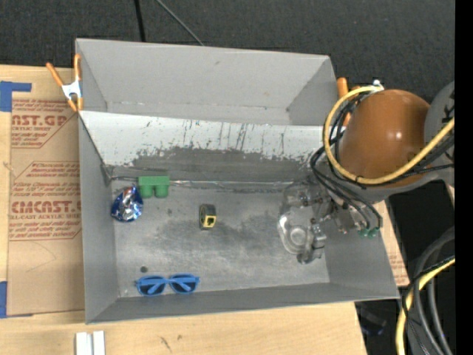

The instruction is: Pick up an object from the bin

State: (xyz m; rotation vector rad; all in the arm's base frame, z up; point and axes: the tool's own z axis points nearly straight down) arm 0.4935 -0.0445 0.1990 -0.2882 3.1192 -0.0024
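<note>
In the camera view, the gripper [310, 237] is seen low at the right of the bin [222, 124] floor. A clear rounded thing [290, 231] is found touching or just beside it, on its left. Whether the gripper is parted or closed cannot be told.

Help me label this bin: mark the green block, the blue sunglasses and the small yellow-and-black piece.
green block [153, 186], camera view, top face.
blue sunglasses [168, 283], camera view, the bridge.
yellow-and-black piece [208, 217], camera view, its middle.
</note>
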